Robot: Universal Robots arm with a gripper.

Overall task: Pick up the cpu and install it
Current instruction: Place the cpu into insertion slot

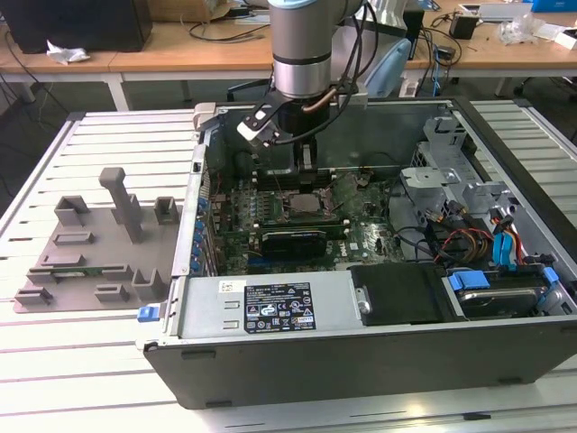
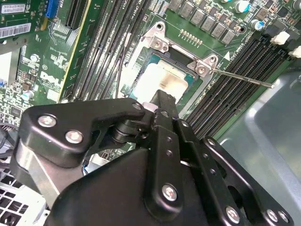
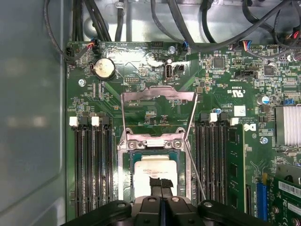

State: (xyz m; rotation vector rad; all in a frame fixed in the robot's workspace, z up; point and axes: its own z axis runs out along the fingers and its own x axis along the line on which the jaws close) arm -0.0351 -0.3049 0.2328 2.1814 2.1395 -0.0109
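Exterior view, going left to right: a grey tray (image 1: 99, 244) with upright posts sits at the left of the frame on a white slatted table (image 1: 90, 379). Just beside it, filling the middle and right of the frame, is an open PC case (image 1: 361, 361) with the board (image 1: 361, 239) facing up. The arm (image 1: 302, 45) comes down from the top centre, and the gripper (image 1: 303, 176) hangs inside the case over the board, a bit left of middle. A long black card (image 1: 293, 239) lies just below it in the frame. At the lower right there's a drive (image 1: 505, 293) with blue clips and a bunch of red and orange cables (image 1: 460, 244).

In both wrist views the cpu (image 3: 153, 167) (image 2: 157, 77) is lying flat in its socket (image 3: 155, 141), silver top up, with memory slots (image 3: 91, 165) either side of it. The socket's hold-down frame (image 3: 157, 96) is flipped open and its thin lever (image 3: 195, 169) stands free beside it. A coin battery (image 3: 104, 68) sits further off on the board.

The fingers (image 3: 155, 184) are still slightly apart, nothing pinched between them, and the tips sit right over the cpu's top near one edge. Can't tell if they actually touch it or just hover.
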